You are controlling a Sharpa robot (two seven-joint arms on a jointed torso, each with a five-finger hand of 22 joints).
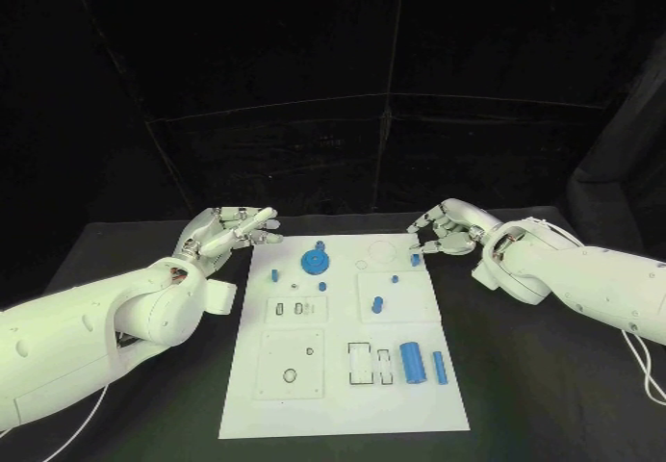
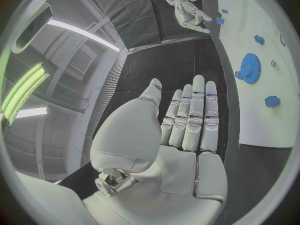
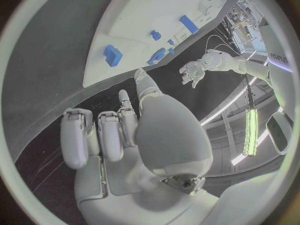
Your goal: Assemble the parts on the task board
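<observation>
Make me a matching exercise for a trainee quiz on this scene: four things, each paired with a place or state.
Things:
1. blue gear
2. blue cylinder
3. left hand
4. right hand

Places or states:
A. open, beyond the task board's far right corner
B. lying on the board's near right part
C. on the board's far part, near the middle
D. open, off the board's far left corner

Pairs: 1-C, 2-B, 3-D, 4-A
</observation>
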